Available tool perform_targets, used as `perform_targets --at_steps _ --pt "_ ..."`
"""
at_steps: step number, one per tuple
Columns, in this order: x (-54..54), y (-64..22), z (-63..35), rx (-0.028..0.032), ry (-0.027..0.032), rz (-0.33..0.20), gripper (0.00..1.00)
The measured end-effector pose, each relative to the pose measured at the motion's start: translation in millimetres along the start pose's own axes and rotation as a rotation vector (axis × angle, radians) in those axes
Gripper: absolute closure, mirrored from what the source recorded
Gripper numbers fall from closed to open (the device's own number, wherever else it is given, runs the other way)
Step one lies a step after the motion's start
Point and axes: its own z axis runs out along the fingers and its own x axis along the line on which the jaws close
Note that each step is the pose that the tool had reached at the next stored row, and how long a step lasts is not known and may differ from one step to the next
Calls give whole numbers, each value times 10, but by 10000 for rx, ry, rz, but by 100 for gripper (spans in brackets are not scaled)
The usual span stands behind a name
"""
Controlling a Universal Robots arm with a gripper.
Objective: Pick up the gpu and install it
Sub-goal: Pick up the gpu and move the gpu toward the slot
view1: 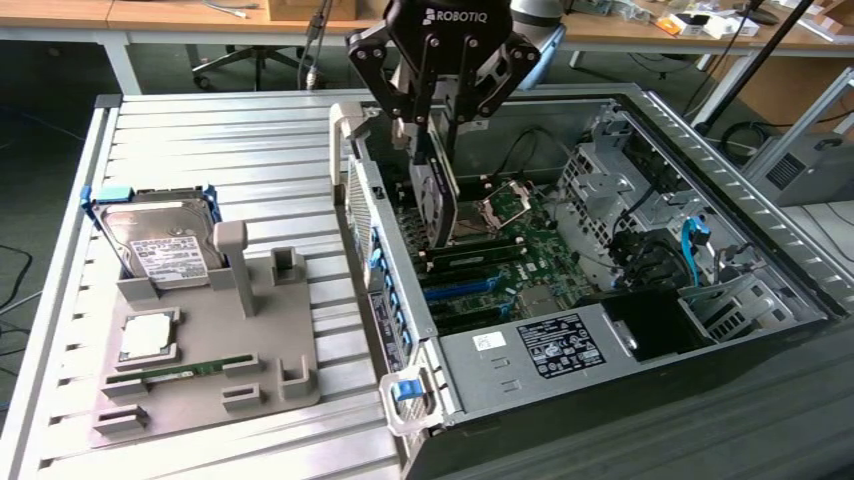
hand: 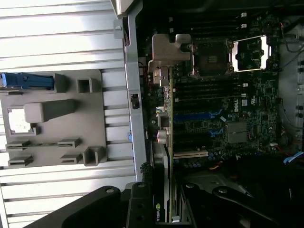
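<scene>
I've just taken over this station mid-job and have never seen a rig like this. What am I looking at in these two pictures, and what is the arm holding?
The black claw is the gripper at the end of a single robot arm. One picture comes from a camera off the arm that looks down on the whole bench. The other comes from a camera on the wrist, looking down past the card into the computer. The gripper is shut on the gpu, a dark card held on edge inside the open computer case, above the motherboard. I cannot tell whether it sits in its slot. On the slatted table, at the exterior view's left, a grey holder carries a hard drive and a green memory stick.
</scene>
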Motion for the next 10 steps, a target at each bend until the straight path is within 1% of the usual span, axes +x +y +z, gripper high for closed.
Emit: perform_targets --at_steps 10 --pt "-60 5 2 4 -1 0 73"
